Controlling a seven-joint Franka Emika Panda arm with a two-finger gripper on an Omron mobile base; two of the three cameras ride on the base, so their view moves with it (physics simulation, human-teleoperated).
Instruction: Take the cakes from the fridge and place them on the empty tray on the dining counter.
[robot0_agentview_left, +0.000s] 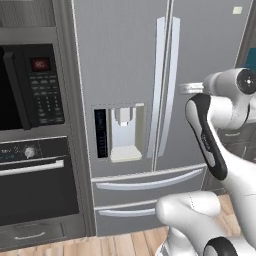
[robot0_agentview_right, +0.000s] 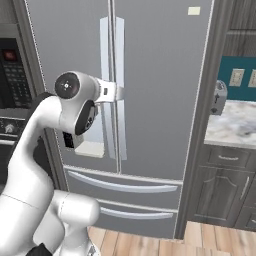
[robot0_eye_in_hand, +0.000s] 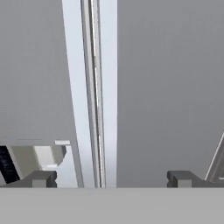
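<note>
Fridge (robot0_agentview_left: 125, 75) doors shut, so I judge the cakes are behind them, not visible. My pincer (robot0_eye_in_hand: 111, 178) is wide apart, holding nothing, pointed square at the door seam. The two handles (robot0_eye_in_hand: 89, 87) run vertical, dead ahead between the fingertips (robot0_eye_in_hand: 41, 178), close but not touching. Hand view gives that alignment; left base view adds the water dispenser (robot0_agentview_left: 122, 132) left of the handles, right base view the counter (robot0_agentview_right: 235, 125) off right
</note>
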